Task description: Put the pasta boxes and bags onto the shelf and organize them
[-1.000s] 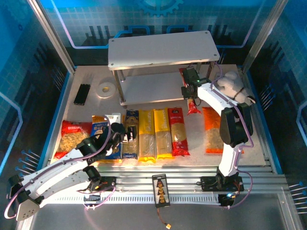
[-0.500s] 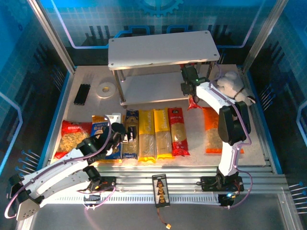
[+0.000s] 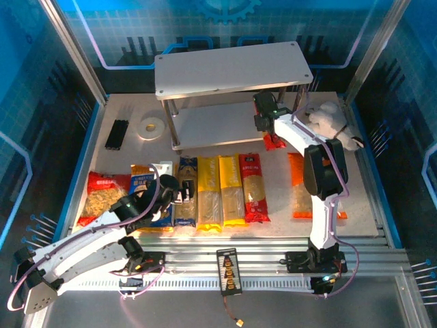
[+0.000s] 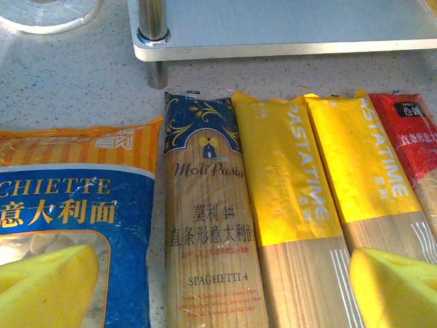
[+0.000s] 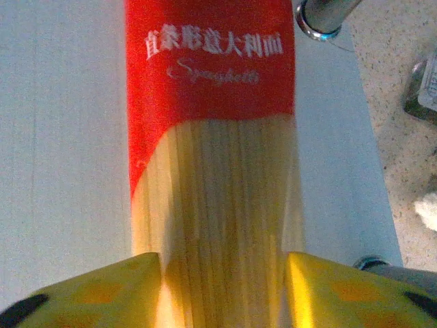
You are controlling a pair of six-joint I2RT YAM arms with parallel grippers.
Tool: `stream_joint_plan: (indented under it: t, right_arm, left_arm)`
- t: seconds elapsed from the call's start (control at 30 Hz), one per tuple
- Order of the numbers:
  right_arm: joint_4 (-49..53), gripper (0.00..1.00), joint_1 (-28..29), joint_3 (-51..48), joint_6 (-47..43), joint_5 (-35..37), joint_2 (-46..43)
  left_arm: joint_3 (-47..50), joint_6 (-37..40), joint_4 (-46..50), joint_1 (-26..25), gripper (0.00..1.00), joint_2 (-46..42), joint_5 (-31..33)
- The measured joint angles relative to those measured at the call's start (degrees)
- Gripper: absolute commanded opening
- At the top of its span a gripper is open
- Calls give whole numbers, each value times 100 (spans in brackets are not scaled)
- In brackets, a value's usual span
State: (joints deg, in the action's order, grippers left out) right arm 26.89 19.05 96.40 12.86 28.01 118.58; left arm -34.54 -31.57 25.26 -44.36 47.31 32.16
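Red spaghetti pack point(image 5: 210, 137) flat on shelf point(image 3: 205, 126) lower board, right end. Four packs point(image 3: 220, 188) in a row before it, bags point(image 3: 102, 195) flanking.

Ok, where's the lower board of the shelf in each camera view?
Top external: lower shelf board, upper middle, beneath the top board.
Left wrist: the board runs along the top edge, beyond the spaghetti packs.
Right wrist: the board is the white surface beneath the red spaghetti pack.
Shared landmark: the shelf's metal posts.
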Motion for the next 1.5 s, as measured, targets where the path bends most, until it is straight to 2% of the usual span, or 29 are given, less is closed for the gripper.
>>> stream_joint_plan:
  t: [0.13,0.47,0.63,0.8,0.87,1.0,1.17,1.33,1.5]
  right_arm:
    - [-101,65,0,4,24,-4,0]
    - [-212,68,-11,-319,85,-170,-238]
    - [-216,69,-37,-999,175,-361,-1014]
    - [-162,69,0,-1998,428,-841,-2247]
    - [-116,69,131,-2413,533,-946,-2739]
    - [129,72,750,-3217,782,-1123,-3515]
    - [415,74,1515,-4059,1202,-1257,-3934]
    - [616,78,1668,-4538,1576,-1377,-3943]
    - [649,83,1668,-4568,1720,-1423,-3936]
  left_arm:
    - [0,0,0,0,96,0,-2]
    - [7,-2,-4,2,96,0,0]
    - [122,-4,-4,7,95,31,0]
    - [181,-9,-35,11,93,374,-7]
    - [181,-11,-68,17,93,577,-13]
    - [181,-13,-157,17,93,885,-98]
    - [181,-28,-258,17,93,1032,-216]
    - [181,-107,-352,22,93,1040,-326]
    - [181,-144,-372,28,93,1043,-354]
